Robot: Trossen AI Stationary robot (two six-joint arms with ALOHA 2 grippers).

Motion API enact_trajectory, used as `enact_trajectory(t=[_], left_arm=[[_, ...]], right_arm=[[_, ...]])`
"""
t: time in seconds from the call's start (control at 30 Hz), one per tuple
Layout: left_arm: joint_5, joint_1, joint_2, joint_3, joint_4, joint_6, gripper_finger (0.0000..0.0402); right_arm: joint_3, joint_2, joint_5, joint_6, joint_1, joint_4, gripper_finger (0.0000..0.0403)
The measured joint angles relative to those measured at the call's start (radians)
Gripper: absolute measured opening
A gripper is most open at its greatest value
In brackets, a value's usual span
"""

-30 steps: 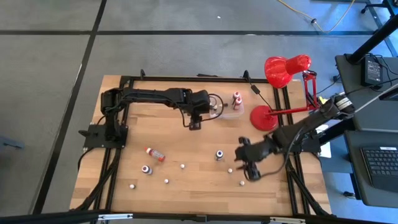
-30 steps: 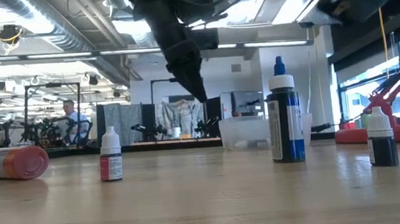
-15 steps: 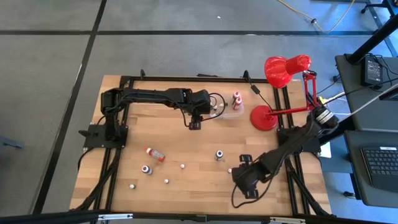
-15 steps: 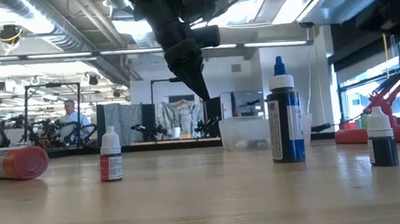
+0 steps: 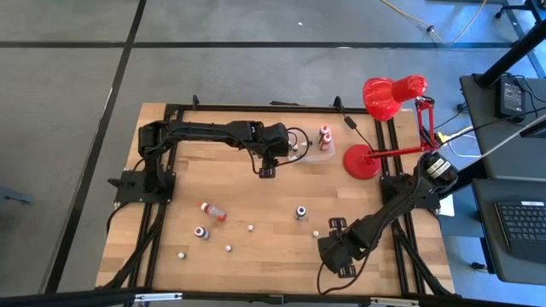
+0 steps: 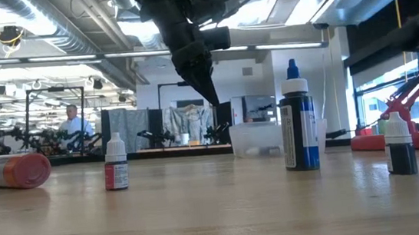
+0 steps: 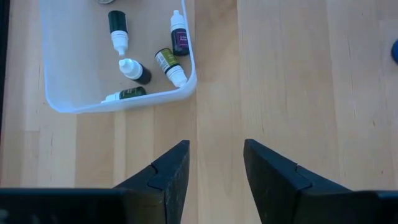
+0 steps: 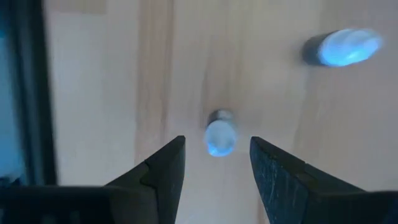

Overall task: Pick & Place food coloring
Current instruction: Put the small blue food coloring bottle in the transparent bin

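Food coloring bottles are scattered on the wooden table: a red one lying on its side (image 5: pixel 212 210), a dark one (image 5: pixel 201 232), a blue-capped one (image 5: pixel 300 211) and several tiny ones. More lie in the clear tub (image 7: pixel 186 87). My right gripper (image 8: pixel 214 158) hangs open near the front right (image 5: pixel 337 251), pointing down. A small white-capped bottle (image 8: pixel 219 134) stands upright between and just ahead of its fingertips, untouched. My left gripper (image 7: pixel 214 168) is open over bare wood beside the tub (image 5: pixel 314 153).
A red desk lamp (image 5: pixel 388 94) stands at the far right, its base (image 5: pixel 362 162) next to the tub. A second bottle (image 8: pixel 342 48) shows beyond my right gripper. Black frame rails (image 5: pixel 401 247) run along the table's sides.
My right gripper has swung toward the table's near edge and come down, tipping until it points nearly straight down over a small bottle at the front right. Its fingers stay apart. The bottles have not moved.
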Motion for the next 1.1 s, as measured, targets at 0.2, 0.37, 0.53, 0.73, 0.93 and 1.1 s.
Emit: enact_trajectory(t=[0.2,0.37,0.53,0.73,0.93,1.1], left_arm=[[0.0,0.0,0.0,0.0,0.0,0.0,0.0148],[0.0,0.0,0.0,0.0,-0.001,0.0,0.0148],[0.0,0.0,0.0,0.0,-0.002,0.0,0.0145],[0.0,0.0,0.0,0.0,-0.003,-0.003,0.0144],[0.0,0.0,0.0,0.0,-0.003,-0.003,0.0143],[0.0,0.0,0.0,0.0,-0.003,-0.003,0.0143]], right_arm=[[0.0,0.027,0.009,-0.005,-0.001,0.009,0.0181],[-0.001,0.05,0.009,-0.004,-0.001,0.031,0.0165],[-0.001,0.049,0.009,-0.004,-0.001,0.038,0.0123],[-0.001,0.051,0.01,-0.001,-0.001,0.037,0.0077],[0.005,0.05,0.009,0.002,-0.006,-0.014,0.0063],[0.028,0.022,0.02,-0.001,-0.055,-0.17,0.0065]])
